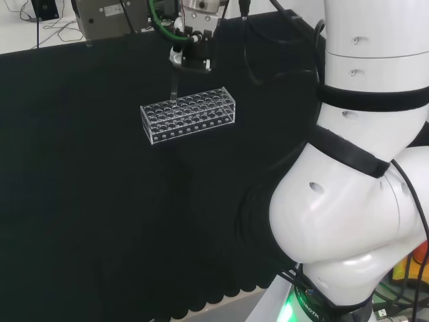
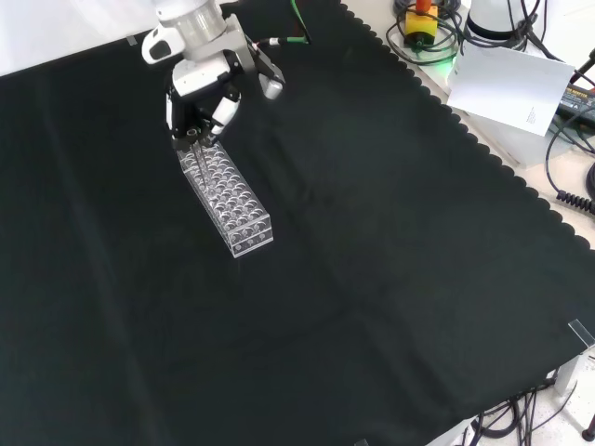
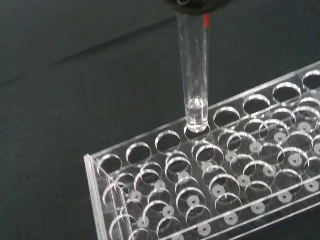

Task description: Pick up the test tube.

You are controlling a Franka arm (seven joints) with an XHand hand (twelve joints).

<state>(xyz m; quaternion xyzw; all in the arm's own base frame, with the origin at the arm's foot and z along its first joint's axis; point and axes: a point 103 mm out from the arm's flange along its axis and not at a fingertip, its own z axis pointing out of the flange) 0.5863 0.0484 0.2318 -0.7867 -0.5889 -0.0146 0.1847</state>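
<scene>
- Fingers [image 2: 198, 125]: pinched on the tube's top.
- Tube [image 3: 193, 70]: upright, bottom just at a hole in the rack's edge row.
- Rack [image 1: 190, 115]: clear, other holes look empty.
- Your lift: keep it vertical so the tube clears without tipping the rack.

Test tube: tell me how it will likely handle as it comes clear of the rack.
The test tube looks like thin clear glass or plastic, so probably light, stiff and breakable. Its smooth wall may slip in the hand. It is round-bottomed and slender, with its tip just at a hole in the rack; laid on the cloth, it would likely roll.
</scene>
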